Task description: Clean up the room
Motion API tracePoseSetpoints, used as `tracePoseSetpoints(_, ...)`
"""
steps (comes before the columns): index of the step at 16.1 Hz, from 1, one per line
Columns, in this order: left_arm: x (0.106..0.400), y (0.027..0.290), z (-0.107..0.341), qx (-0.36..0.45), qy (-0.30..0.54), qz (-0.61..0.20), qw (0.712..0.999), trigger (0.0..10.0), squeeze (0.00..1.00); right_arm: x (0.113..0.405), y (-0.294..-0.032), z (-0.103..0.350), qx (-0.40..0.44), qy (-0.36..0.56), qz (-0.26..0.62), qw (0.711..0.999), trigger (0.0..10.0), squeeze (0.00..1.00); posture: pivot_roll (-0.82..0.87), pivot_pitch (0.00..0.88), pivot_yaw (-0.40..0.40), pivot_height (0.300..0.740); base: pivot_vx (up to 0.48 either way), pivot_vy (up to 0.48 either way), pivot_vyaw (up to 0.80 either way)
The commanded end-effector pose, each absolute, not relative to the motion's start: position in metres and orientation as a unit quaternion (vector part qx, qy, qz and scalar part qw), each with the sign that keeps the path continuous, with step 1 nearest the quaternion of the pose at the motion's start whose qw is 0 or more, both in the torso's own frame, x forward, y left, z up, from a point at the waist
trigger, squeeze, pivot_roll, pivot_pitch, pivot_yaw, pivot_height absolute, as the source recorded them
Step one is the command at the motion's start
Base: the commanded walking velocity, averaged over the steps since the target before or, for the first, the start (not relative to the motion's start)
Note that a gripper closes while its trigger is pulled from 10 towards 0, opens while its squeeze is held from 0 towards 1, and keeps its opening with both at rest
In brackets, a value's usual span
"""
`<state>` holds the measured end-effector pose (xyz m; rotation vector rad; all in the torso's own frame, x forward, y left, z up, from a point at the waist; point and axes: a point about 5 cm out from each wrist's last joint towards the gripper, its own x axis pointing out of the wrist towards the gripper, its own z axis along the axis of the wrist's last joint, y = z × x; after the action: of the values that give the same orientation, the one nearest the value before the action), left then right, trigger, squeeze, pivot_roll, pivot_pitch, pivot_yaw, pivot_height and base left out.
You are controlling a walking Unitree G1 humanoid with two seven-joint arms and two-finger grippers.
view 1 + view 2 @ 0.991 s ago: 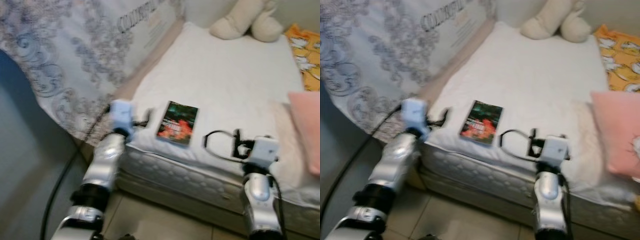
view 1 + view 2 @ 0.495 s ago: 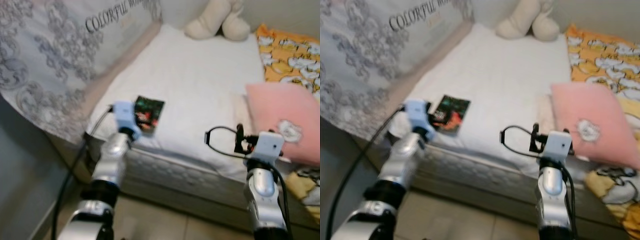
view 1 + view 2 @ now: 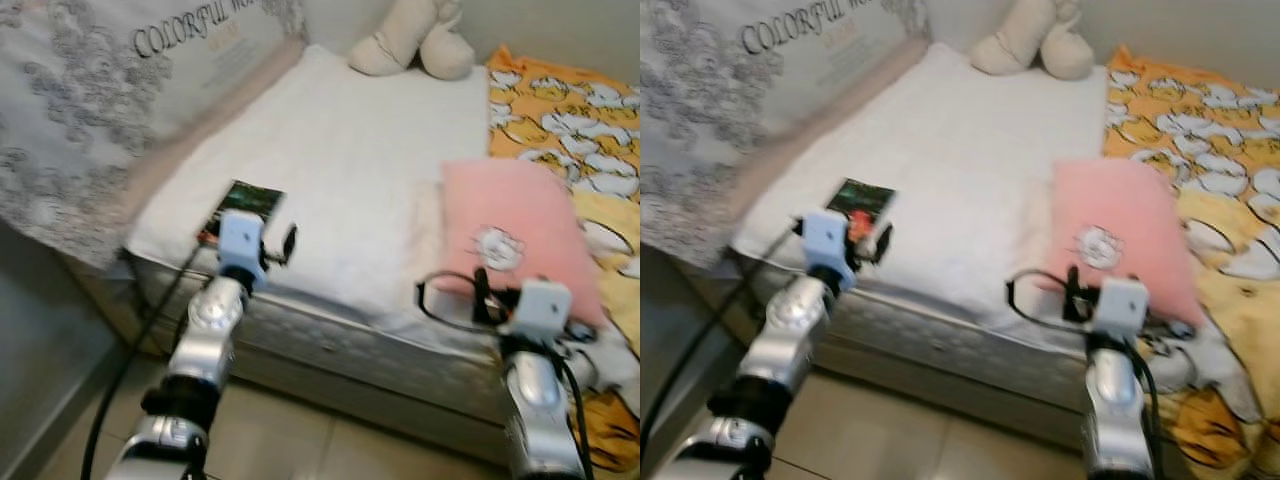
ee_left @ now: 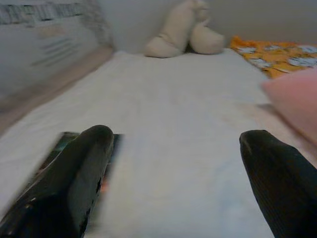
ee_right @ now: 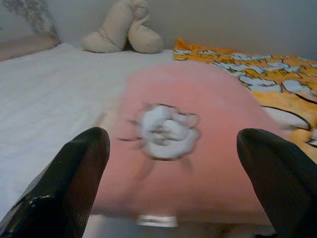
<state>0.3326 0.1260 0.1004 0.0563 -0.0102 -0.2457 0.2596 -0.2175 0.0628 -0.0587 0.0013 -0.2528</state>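
Pink pillow [image 5: 198, 148] before right end effector [image 5: 173, 183].

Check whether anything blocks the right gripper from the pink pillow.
Nothing visible does. The right gripper is open and faces the pink pillow directly, with white sheet and the orange cartoon-print blanket beside it.

Place: home bedroom | evidence: white mattress [image 3: 370, 150], pink pillow [image 3: 510, 225], cream plush toy [image 3: 410, 40], orange cartoon-print blanket [image 3: 560, 100], tiled floor [image 3: 300, 440]
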Motion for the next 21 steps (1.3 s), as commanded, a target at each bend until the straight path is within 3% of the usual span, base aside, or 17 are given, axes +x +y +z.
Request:
tracePoseSetpoints(1,0.336,0.118,0.106,0.034,-0.013,-0.132,0.991,10.0,1.0,0.258,-0.221,0.058,-0.027,0.015,-0.131,0.991,10.0,1.0,0.02,0.0,0.02,0.74,0.0,-0.416,0.0)
tracePoseSetpoints(10,0.33,0.11,0.094,0.023,0.002,-0.174,0.985,10.0,1.0,0.252,-0.218,0.055,-0.048,0.018,-0.125,0.991,10.0,1.0,-0.02,0.0,0.036,0.74,0.263,-0.379,0.0)
tracePoseSetpoints(11,0.332,0.108,0.096,0.048,-0.003,-0.17,0.984,10.0,1.0,0.251,-0.218,0.052,-0.043,0.028,-0.131,0.99,10.0,1.0,-0.03,0.0,0.039,0.74,0.274,0.0,-0.69)
tracePoseSetpoints(12,0.334,0.108,0.096,0.068,-0.002,-0.161,0.985,10.0,0.0,0.251,-0.216,0.053,-0.045,0.025,-0.129,0.99,10.0,1.0,-0.03,0.0,0.042,0.74,0.0,0.0,-0.61)
tracePoseSetpoints(13,0.337,0.108,0.097,0.074,-0.001,-0.145,0.987,10.0,0.0,0.253,-0.215,0.054,-0.052,0.022,-0.126,0.99,10.0,0.0,-0.03,0.0,0.042,0.74,0.0,0.0,0.0)
tracePoseSetpoints(15,0.341,0.11,0.107,0.031,-0.016,-0.132,0.991,10.0,0.0,0.263,-0.207,0.064,-0.053,0.002,-0.109,0.993,10.0,0.0,-0.02,0.0,0.038,0.74,0.15,0.0,0.0)
tracePoseSetpoints(21,0.348,0.108,0.117,0.007,-0.028,-0.126,0.992,10.0,0.0,0.278,-0.208,0.078,-0.061,-0.022,-0.108,0.992,10.0,0.0,0.0,0.0,0.039,0.74,0.48,0.0,0.0)
